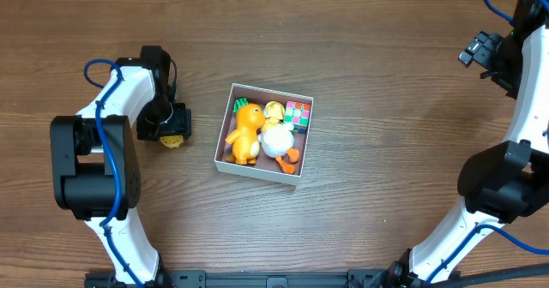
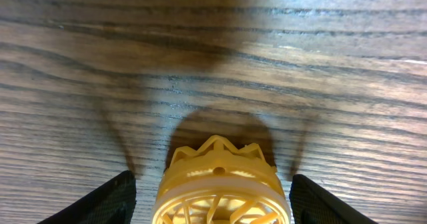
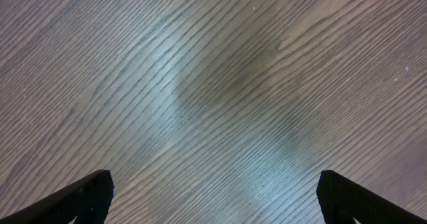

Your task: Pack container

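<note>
On your far left, the left arm (image 1: 107,164) bends in over the counter (image 1: 360,228), and its left fingers (image 2: 110,201) stand on either side of a round yellow toy (image 2: 220,184) with a crown-like top and open ribs. The toy sits on the wood between them. A thin strip of counter shows beside one finger, while the other is right at the toy's edge, so they are not pinching it but only straddling it. This toy is out on the counter, to the left of the container and apart from it. Moving toward the middle, you find the container (image 1: 253,171) resting flat on the counter, turned a little askew. Inside it an orange toy (image 1: 244,129) lies against a white duck (image 1: 276,141), with a colored cube (image 1: 298,115) in the back right corner and a green piece (image 1: 241,105) in the back left corner. On your right, the right arm (image 1: 502,185) reaches up to the far corner, well away from the container, and its right fingers (image 3: 83,197) are spread wide over bare wood, holding nothing.
</note>
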`<act>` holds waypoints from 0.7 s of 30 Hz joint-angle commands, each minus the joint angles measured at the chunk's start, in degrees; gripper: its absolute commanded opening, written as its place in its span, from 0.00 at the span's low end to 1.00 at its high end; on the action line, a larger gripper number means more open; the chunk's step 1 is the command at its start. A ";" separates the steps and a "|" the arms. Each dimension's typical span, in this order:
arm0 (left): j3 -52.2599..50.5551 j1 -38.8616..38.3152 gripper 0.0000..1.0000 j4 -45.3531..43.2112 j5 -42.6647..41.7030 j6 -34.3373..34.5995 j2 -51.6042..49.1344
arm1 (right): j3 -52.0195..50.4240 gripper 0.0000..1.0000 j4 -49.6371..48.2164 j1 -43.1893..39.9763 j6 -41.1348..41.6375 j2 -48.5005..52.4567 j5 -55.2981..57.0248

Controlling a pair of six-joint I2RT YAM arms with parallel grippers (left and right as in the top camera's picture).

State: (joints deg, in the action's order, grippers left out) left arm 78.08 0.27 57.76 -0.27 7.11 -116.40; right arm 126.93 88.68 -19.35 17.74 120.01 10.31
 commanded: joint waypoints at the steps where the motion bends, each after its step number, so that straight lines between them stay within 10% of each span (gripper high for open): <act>1: -1.22 0.42 0.73 -0.22 -0.79 0.17 -0.50 | -0.02 1.00 -0.15 0.15 -0.17 -0.96 -0.04; 13: -2.10 0.42 0.72 -0.98 -0.63 0.20 -0.50 | -0.02 1.00 -0.15 0.15 -0.17 -0.96 -0.04; 21: -2.10 0.44 0.52 -1.05 -0.61 0.20 -0.50 | -0.02 1.00 -0.15 0.15 -0.17 -0.96 -0.04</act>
State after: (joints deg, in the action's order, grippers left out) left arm 77.21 0.51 57.17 0.19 7.31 -116.38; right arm 126.93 88.68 -19.35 17.76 120.01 10.28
